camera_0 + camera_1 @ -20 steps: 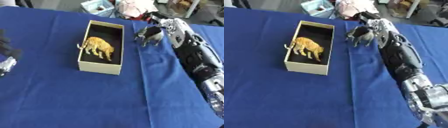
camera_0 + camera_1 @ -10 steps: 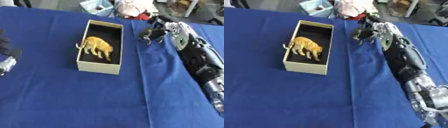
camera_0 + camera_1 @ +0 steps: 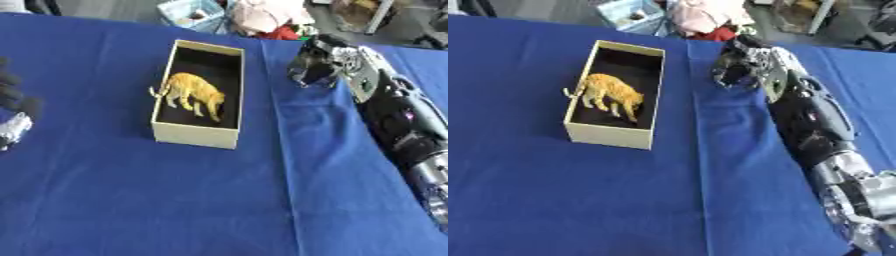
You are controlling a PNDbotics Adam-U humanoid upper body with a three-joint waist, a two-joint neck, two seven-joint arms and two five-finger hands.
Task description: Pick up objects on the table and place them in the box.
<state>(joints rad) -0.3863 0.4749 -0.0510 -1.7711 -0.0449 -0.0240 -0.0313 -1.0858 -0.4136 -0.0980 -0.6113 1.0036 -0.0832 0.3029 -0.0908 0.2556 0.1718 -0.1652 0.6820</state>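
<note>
Our right robot hand [image 3: 337, 62] grips a dark toy animal [image 3: 311, 70]

Fingers curl round it — just right of the box [image 3: 196, 135], where an orange tiger [image 3: 196, 92] stands on the dark lining.

Table [image 3: 175, 200]: covered in a deep blue cloth, lightly creased. Beyond its far edge: grey floor [image 3: 105, 9], a pale blue container [image 3: 191, 12], a pink and red bundle [image 3: 702, 17].
</note>
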